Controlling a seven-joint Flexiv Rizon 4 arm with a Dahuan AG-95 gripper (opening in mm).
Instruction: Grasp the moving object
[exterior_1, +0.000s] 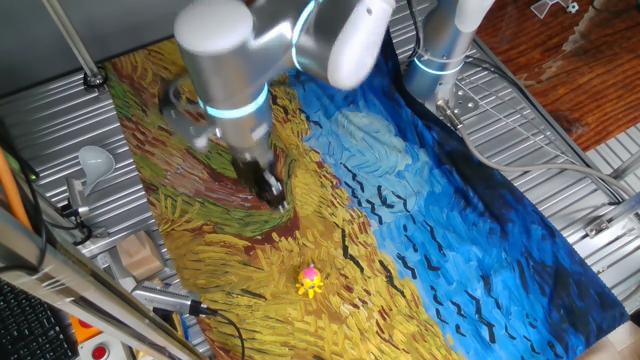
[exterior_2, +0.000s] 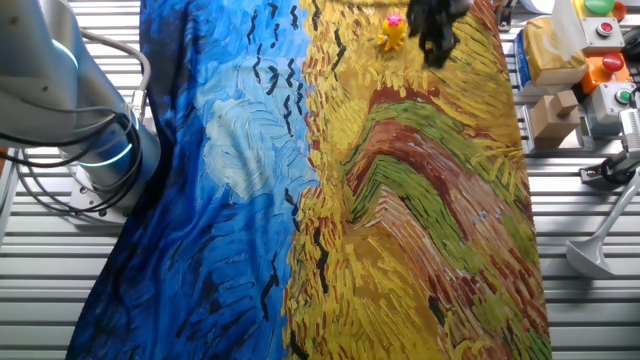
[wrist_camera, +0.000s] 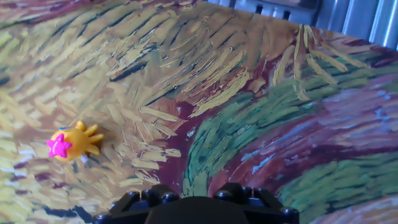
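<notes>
The moving object (exterior_1: 310, 281) is a tiny toy with a pink top and yellow spiky legs, lying on the yellow part of the painted cloth (exterior_1: 420, 210). It also shows in the other fixed view (exterior_2: 392, 30) and at the left of the hand view (wrist_camera: 69, 144). My gripper (exterior_1: 270, 190) hangs low over the cloth, apart from the toy, which lies toward the table's front edge. In the other fixed view the gripper (exterior_2: 437, 40) is just right of the toy. In the hand view only the tips of the gripper (wrist_camera: 196, 190) show, standing apart with cloth between them and nothing held.
Wooden blocks (exterior_1: 140, 255) and a metal scoop (exterior_1: 92, 165) lie on the ribbed table left of the cloth. A button box (exterior_2: 610, 70) stands beside the blocks. The arm's base (exterior_1: 440, 50) stands at the cloth's far edge.
</notes>
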